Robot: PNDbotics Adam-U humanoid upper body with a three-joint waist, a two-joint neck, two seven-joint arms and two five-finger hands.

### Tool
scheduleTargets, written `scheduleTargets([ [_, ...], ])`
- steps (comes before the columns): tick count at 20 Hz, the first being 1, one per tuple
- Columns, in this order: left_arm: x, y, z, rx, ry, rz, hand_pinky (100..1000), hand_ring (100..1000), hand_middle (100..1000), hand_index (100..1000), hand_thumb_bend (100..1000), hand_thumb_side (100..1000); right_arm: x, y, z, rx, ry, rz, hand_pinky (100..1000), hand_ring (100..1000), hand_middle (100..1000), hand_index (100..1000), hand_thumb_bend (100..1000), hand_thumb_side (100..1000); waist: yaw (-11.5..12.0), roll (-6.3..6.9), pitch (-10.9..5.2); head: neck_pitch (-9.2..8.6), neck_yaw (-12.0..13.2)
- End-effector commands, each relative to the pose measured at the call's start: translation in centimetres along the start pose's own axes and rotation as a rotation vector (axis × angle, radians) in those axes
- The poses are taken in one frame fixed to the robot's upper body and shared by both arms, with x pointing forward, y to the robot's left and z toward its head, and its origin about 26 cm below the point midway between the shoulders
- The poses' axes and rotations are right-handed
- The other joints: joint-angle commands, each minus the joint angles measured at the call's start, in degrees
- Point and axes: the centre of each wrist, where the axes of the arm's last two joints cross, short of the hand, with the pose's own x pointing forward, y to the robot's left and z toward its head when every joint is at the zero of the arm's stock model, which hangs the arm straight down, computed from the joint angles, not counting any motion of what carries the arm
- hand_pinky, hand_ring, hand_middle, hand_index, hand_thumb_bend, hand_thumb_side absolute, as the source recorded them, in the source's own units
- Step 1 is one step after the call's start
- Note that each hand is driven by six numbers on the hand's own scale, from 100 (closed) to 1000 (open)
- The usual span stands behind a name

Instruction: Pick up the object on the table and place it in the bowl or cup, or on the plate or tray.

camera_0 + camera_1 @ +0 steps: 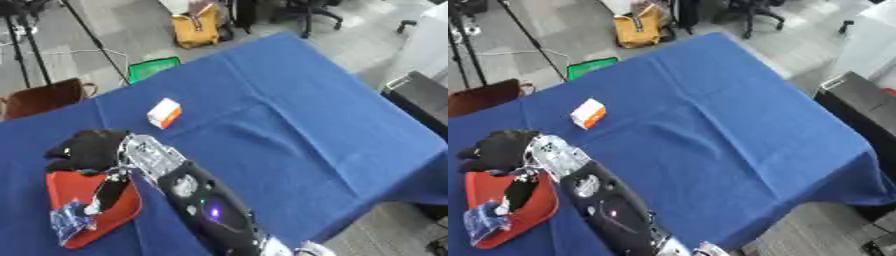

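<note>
Your robot hand (87, 147) hangs over the red tray's (66, 187) far edge; its fingers are open. A blue-white packet (70, 217) lies in the tray, the orange-white box (164, 113) sits apart on the counter (289, 125)

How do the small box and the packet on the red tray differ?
The box is white and orange; the packet is blue and white. The box keeps a rigid block shape; the packet looks crumpled. The box lies on the blue tablecloth; the packet lies in the red tray. Both are small.
</note>
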Motion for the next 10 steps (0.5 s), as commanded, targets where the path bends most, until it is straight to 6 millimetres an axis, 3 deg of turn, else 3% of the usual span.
scheduleTargets([
  [1, 0.6, 0.2, -0.3, -0.008, -0.021, -0.014, 731, 845, 796, 943, 637, 976, -1.2, -2.4, 1.2, -0.120, 0.042, 0.023, 915, 936, 999, 983, 419, 653, 0.02, -0.05, -1.03, -0.40, -0.03],
  [2, 0.6, 0.2, -0.3, -0.007, -0.021, -0.014, 731, 845, 796, 942, 637, 976, -1.4, -2.7, 1.5, -0.141, 0.051, 0.022, 902, 921, 987, 980, 368, 614, 0.02, -0.05, -1.00, -0.39, 0.02],
  [5, 0.6, 0.3, -0.3, -0.005, -0.021, -0.015, 731, 845, 796, 942, 637, 976, -1.9, -3.4, 2.4, -0.189, 0.069, 0.014, 895, 911, 978, 977, 352, 591, -0.01, -0.02, -0.95, -0.37, 0.11],
  [6, 0.6, 0.3, -0.3, -0.005, -0.021, -0.015, 731, 845, 795, 942, 636, 977, -2.0, -3.7, 2.6, -0.204, 0.076, 0.011, 858, 865, 926, 955, 294, 507, -0.11, -0.01, -0.95, -0.39, 0.10],
  [10, 0.6, 0.2, -0.3, -0.002, -0.022, -0.014, 730, 844, 793, 942, 636, 979, -3.2, -3.9, 4.1, -0.301, 0.130, -0.029, 795, 800, 869, 935, 178, 420, -0.31, 0.05, -0.77, -0.60, 0.36],
])
